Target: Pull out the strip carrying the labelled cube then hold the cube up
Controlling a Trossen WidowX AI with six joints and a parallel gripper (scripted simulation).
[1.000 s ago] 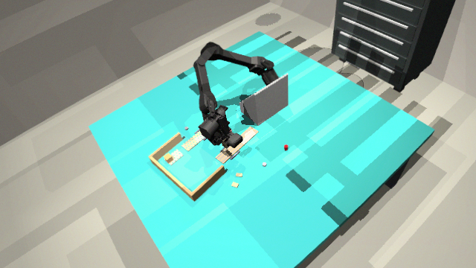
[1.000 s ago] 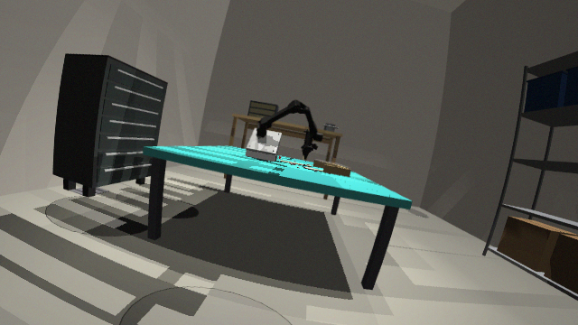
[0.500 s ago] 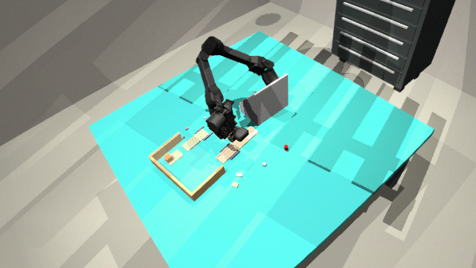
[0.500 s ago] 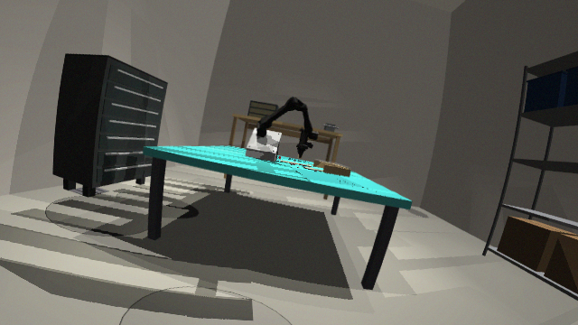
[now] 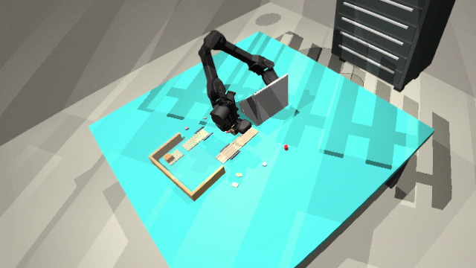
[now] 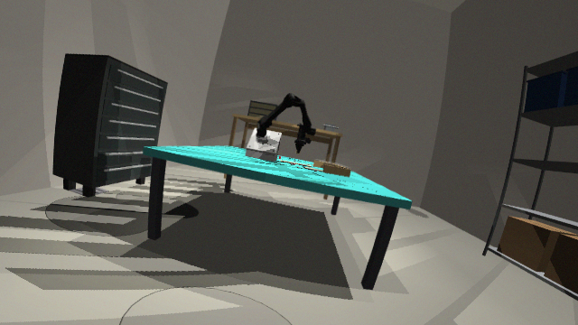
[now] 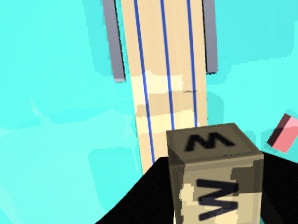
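My gripper (image 5: 235, 131) (image 6: 298, 152) (image 7: 204, 161) is shut on the wooden cube (image 7: 212, 142) marked W and holds it raised above the table. A plain strip with blue lines (image 5: 243, 139) (image 7: 152, 90) lies below, in one piece, its front part between two grey rails (image 5: 235, 155) (image 7: 211, 40). A dotted strip (image 5: 193, 141) lies to the left in the top view. A separate dotted piece (image 5: 177, 155) with an orange cube (image 5: 168, 157) by it lies inside the wooden frame. Most of the held cube is hidden in the top view.
The three-sided wooden frame (image 5: 172, 177) (image 6: 336, 169) stands near the strips. A grey panel (image 5: 275, 97) (image 6: 263, 143) stands near the arm's base. A red block (image 5: 285, 147), a white piece (image 5: 264, 164) and pale tiles (image 5: 239, 174) lie around. A pink block (image 7: 285, 134) shows beside the strip.
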